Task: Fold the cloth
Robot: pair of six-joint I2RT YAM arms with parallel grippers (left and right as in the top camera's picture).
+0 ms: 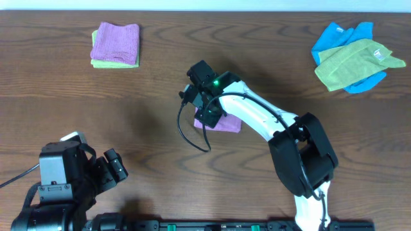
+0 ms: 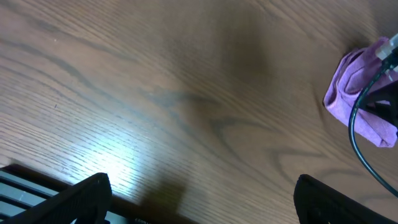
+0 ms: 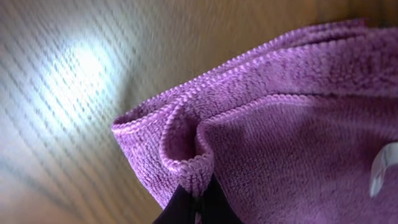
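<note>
The violet-purple cloth [image 1: 226, 123] lies bunched and partly folded at the middle of the table, mostly hidden under my right wrist in the overhead view. My right gripper [image 3: 198, 200] is shut on a hemmed edge fold of the cloth [image 3: 292, 143]; a small white tag [image 3: 382, 168] shows at the right. From the left wrist view the cloth [image 2: 356, 99] sits far off at the right edge. My left gripper [image 1: 115, 165] hangs open near the front left of the table, nothing between its fingers [image 2: 87, 194].
A folded pinkish-purple cloth on a lime-green one [image 1: 115, 45] lies at the back left. A blue cloth and a green cloth [image 1: 352, 59] lie crumpled at the back right. A black cable [image 1: 191, 136] loops down from my right wrist.
</note>
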